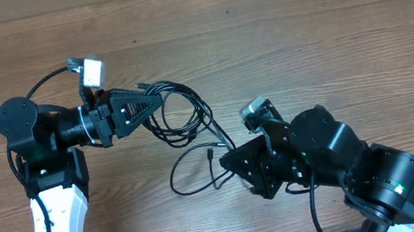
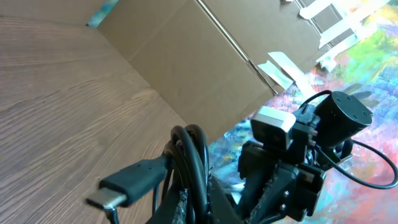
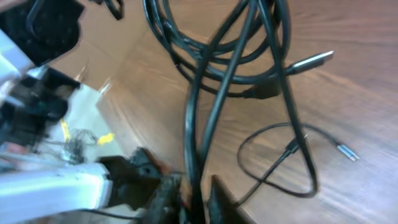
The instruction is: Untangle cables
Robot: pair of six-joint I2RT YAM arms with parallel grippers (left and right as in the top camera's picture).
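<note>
Overhead, one tangle of black cables (image 1: 190, 117) stretches mid-table (image 1: 301, 24) between the left gripper (image 1: 152, 101) and right gripper (image 1: 233, 162), with bare wood all round; left wrist view, jaws pinched tight on the cables beside one plug (image 2: 118, 190); right wrist view, jaws narrow, clamping the cables' strands.

Brown wood-grain table (image 1: 326, 20) with a bundle of looped black cables (image 1: 186, 115) running between the left gripper (image 1: 156, 101), at its upper coils, and the right gripper (image 1: 227, 159), lower right.
</note>
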